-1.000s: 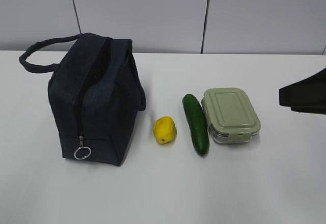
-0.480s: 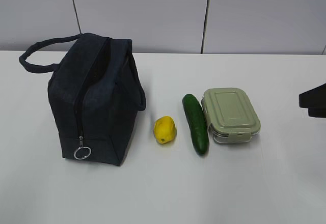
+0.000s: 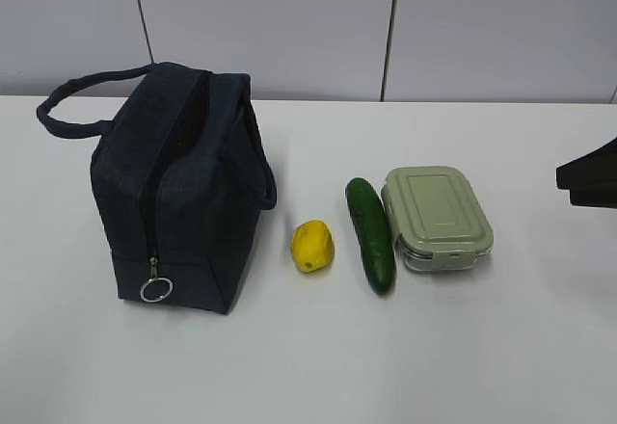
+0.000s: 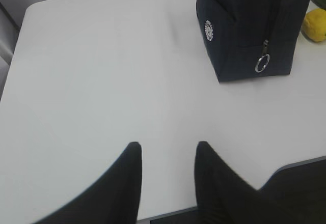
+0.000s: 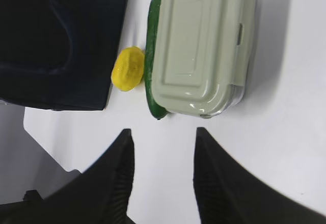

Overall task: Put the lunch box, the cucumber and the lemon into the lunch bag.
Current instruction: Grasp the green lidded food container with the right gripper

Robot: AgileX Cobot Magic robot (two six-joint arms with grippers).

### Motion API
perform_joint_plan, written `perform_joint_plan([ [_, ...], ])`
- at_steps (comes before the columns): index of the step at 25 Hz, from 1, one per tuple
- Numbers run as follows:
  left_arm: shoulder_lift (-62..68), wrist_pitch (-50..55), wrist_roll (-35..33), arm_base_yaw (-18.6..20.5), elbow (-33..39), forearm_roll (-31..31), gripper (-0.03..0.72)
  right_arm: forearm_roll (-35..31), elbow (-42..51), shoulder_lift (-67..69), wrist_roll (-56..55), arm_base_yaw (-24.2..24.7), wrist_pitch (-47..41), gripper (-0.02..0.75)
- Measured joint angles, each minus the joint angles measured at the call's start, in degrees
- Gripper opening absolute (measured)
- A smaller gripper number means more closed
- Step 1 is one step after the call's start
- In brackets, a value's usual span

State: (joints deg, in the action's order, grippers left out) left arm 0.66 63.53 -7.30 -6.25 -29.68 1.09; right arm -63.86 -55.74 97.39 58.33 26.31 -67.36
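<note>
The navy lunch bag [image 3: 178, 188] stands at the left of the table, its ring pull [image 3: 155, 289] low on the near face. To its right lie the yellow lemon [image 3: 312, 246], the dark green cucumber [image 3: 371, 234] and the sage-lidded lunch box [image 3: 436, 217], the last two touching. My left gripper [image 4: 167, 150] is open and empty over bare table, well short of the bag [image 4: 254, 25]. My right gripper [image 5: 163, 135] is open and empty, just short of the lunch box [image 5: 201, 46] and cucumber [image 5: 151, 56]. The lemon [image 5: 128, 68] and bag [image 5: 56, 40] lie beyond.
Everything rests on a white table [image 3: 482, 347] with a grey panelled wall [image 3: 289, 29] behind it. A dark part of the right arm [image 3: 590, 181] shows at the right edge. The table's near edge [image 4: 305, 160] shows in the left wrist view.
The dark right arm at the right edge of the exterior view has drawn back to the right. The bag, lemon, cucumber and lunch box have not moved.
</note>
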Motion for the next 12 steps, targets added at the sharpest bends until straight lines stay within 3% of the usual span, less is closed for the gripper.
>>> perform_joint_plan([
  [7,0.0,0.0,0.0,0.0,0.0,0.0,0.239,0.9,-6.4,9.4,4.6,0.0,0.0,0.265],
  [12,0.0,0.0,0.0,0.0,0.0,0.0,0.239,0.5,-9.0,15.2,7.0,0.0,0.0,0.285],
])
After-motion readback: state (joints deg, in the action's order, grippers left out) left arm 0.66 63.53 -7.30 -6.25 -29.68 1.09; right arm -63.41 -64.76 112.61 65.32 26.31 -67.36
